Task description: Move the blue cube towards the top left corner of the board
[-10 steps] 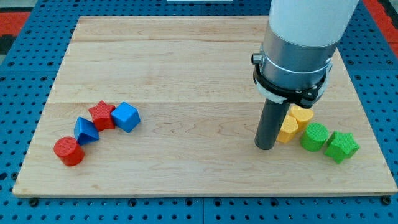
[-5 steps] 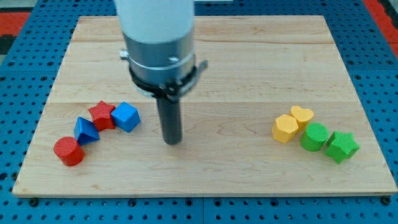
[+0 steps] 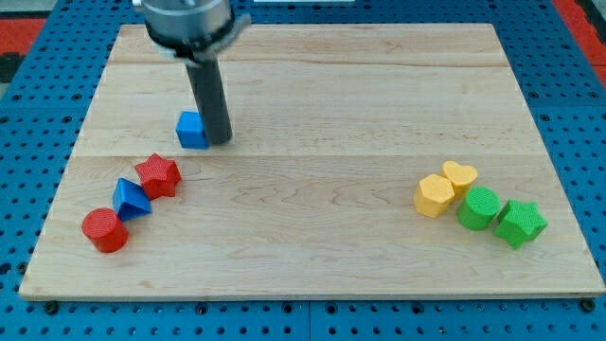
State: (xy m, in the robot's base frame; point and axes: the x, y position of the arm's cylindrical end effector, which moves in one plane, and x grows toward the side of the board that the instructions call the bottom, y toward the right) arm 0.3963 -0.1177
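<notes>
On the left half of the surface (image 3: 312, 246), the blue cube (image 3: 191, 130) lies apart from the red star (image 3: 158, 175), the blue pyramid-like block (image 3: 130, 199) and the red cylinder (image 3: 103, 230), up the view from them. My tip (image 3: 219, 140) touches the cube's right side; there is no pincer, only the rod. The cube is part way: a good stretch of board separates it from the top left corner, so pushing up and leftward is left.

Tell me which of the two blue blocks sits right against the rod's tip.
The blue cube, touching my tip on its left. The other blue block sits lower left, between red ones.
</notes>
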